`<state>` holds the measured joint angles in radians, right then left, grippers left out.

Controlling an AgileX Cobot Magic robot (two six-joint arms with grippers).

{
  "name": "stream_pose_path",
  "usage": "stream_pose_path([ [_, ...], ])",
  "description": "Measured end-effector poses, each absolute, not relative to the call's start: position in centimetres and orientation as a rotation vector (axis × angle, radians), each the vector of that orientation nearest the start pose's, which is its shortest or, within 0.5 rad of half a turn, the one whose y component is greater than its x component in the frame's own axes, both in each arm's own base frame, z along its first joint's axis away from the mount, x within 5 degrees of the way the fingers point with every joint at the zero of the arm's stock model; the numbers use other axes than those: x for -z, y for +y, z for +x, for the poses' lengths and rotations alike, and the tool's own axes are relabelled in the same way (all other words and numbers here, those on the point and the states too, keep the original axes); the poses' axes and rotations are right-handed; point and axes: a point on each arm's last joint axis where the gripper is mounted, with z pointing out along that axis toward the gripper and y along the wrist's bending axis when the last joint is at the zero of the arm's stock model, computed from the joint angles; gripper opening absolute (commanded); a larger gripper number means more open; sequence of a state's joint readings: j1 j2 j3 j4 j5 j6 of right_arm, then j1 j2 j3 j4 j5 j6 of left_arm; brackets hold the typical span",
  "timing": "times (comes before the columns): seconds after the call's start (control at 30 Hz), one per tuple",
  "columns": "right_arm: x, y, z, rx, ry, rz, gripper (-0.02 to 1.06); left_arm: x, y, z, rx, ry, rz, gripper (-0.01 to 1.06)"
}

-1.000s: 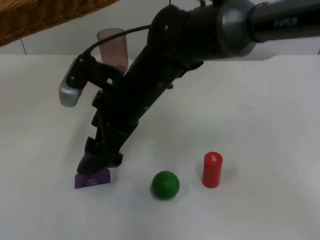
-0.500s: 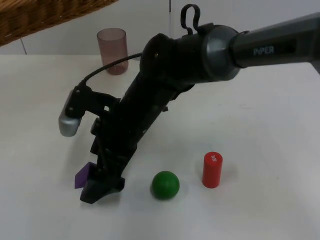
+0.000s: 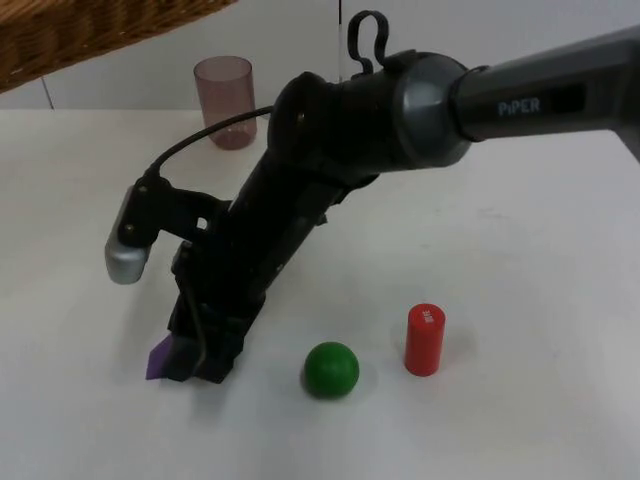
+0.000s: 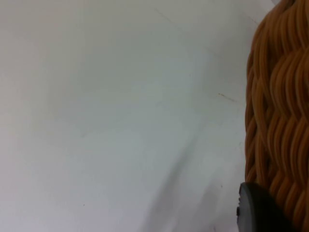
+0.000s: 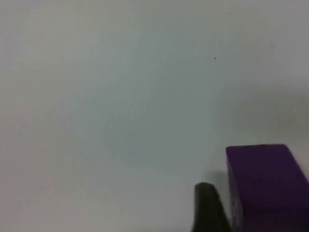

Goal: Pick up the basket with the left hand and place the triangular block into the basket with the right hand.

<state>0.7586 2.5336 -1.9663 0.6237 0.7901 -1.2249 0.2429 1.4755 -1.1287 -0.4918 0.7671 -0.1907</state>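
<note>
Top view: green ball [image 3: 331, 368] and red cylinder [image 3: 424, 340] beside right gripper [image 3: 196, 362].

The basket [image 3: 90, 35] is seen raised at the far left, above the surface [image 3: 540, 300], with the left pincer's fingertip [image 4: 258, 210] set against its woven wall. The cup [image 3: 225, 100] stands at the back, just right of the basket. Toward the front, the triangular block [image 3: 157, 358] lies under the right pincer [image 3: 200, 362] (one fingertip is seen just beside it). The ball [image 3: 331, 368] sits to the block's right, and the cylinder [image 3: 424, 340] is found upright just right of the ball.
</note>
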Motion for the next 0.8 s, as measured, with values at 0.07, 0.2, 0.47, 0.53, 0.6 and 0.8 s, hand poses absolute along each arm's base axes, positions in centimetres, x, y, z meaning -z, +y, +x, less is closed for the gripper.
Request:
stream_pose_path([
  [0.07,-7.8,38.4,35.1,-0.584,1.874,-1.923,0.44,-29.4,4.5,30.6,0.549,2.394,-0.868,0.01],
  [0.2,-7.2,38.4,35.0,-0.591,1.901,-1.916,0.44,-29.4,4.5,30.6,0.549,2.396,-0.868,0.01],
  [0.47,-6.7,38.4,35.1,-0.596,1.919,-1.900,0.41,-29.4,4.5,30.6,0.549,2.396,-0.868,0.01],
  [0.53,-6.7,38.4,35.1,-0.593,1.918,-1.896,0.37,-29.4,4.5,30.6,0.550,2.398,-0.868,0.01],
  [0.6,-6.8,38.5,35.1,-0.598,1.944,-1.872,0.06,-29.4,4.5,30.6,0.550,2.398,-0.868,0.01],
  [0.8,-6.8,38.5,35.3,-0.615,2.045,-1.762,0.00,-29.4,4.5,30.6,0.549,2.398,-0.868,0.01],
])
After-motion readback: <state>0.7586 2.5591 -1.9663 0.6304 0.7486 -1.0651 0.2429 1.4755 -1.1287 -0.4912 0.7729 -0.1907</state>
